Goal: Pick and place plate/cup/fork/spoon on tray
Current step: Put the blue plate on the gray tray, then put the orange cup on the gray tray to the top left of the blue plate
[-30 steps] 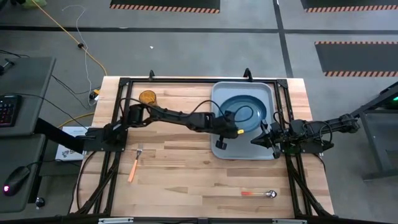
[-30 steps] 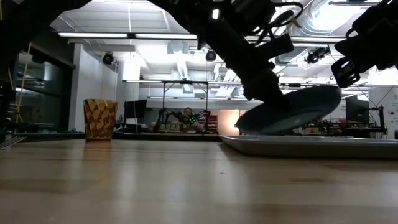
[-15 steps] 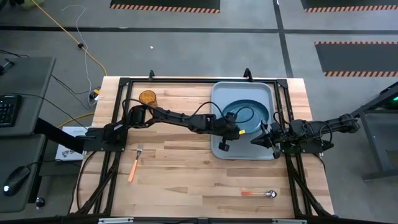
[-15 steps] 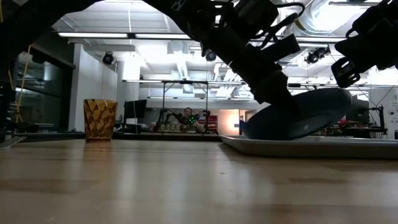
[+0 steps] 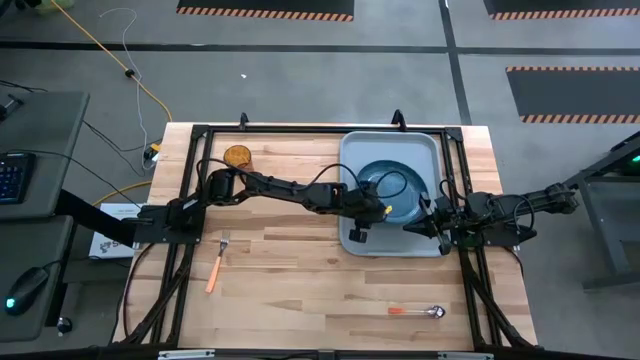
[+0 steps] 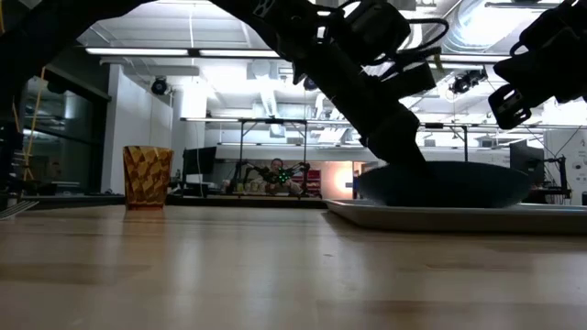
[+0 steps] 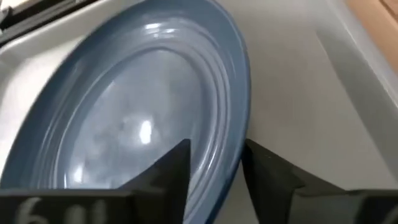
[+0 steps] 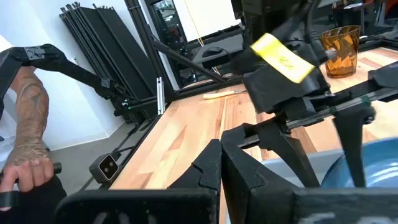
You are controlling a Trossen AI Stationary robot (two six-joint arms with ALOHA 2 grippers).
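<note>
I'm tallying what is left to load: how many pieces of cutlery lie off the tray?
2. The fork lies on the table near the left arm's base; the spoon lies near the table's front edge, right of centre. Neither is on the tray.

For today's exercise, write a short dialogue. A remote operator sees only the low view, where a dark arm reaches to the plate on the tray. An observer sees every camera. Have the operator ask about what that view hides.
Operator: Two arms hang over the tray here. Which one is at the plate?
Observer: The left one. The left gripper is at the rim of the plate, on the side nearest the left arm's base.
Operator: I can see the cup, but only the fork's tines and no spoon. Are they on the tray?
Observer: No. From above, the fork lies on the table near the left arm's base, and the spoon lies near the front edge. Both are off the tray.
</note>
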